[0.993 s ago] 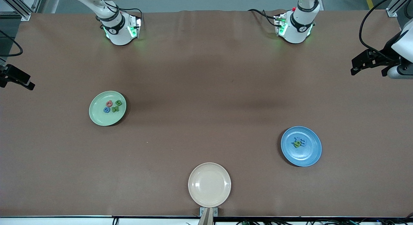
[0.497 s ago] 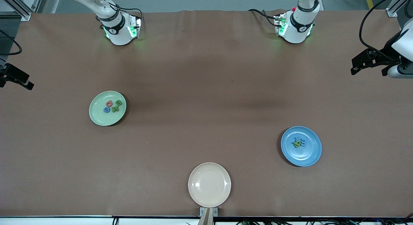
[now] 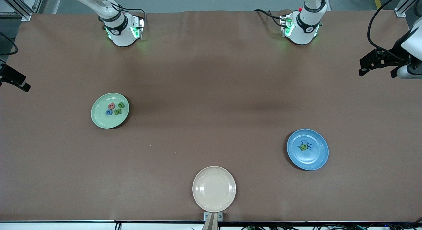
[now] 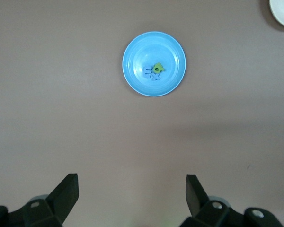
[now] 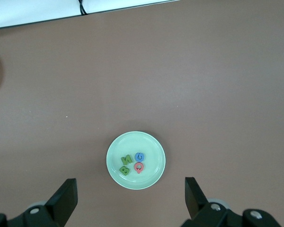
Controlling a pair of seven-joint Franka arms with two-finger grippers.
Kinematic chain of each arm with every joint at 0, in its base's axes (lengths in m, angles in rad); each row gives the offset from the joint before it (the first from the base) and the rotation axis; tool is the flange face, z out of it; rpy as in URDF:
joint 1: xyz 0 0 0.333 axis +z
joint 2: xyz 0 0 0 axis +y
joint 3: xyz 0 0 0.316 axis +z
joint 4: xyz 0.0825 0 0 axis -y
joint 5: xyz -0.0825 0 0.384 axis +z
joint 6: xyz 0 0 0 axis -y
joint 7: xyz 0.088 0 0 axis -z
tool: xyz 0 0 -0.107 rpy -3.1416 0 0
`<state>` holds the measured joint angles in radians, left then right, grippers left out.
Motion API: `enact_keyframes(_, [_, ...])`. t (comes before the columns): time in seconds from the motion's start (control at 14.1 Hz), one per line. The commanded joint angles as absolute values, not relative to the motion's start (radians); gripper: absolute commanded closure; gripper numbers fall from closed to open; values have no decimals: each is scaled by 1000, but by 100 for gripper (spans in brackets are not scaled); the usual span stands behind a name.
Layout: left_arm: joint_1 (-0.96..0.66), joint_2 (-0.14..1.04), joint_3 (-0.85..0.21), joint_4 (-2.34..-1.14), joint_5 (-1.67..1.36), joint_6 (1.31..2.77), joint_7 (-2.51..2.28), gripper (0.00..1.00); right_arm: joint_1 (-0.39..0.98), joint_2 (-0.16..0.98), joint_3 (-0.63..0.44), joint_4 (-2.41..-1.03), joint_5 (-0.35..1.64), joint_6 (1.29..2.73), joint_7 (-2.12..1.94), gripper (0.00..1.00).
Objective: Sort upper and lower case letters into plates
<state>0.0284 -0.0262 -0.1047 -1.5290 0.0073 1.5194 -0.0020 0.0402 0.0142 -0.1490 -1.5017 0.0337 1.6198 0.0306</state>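
While legible, green plate [image 5: 114,163] letters [image 5: 132,163] read "G", "Q".

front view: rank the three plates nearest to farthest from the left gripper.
Left gripper is up at the left arm's end of the table, open.
1. Blue plate, toward that same end.
2. Beige plate, mid-table, nearest the front camera.
3. Pale green plate, toward the right arm's end.

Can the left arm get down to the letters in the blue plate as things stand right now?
Probably yes. The left gripper hangs open and empty at its own end of the table, and the blue plate lies toward that end too. Nothing stands around or over the letters clustered in the plate.
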Motion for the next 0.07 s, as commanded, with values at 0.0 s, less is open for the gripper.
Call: enact_keyframes(0.0, [32,-41,-109,-1517,-8,1493,-8,0,43,23,-156,-1488,58,1621,37,0])
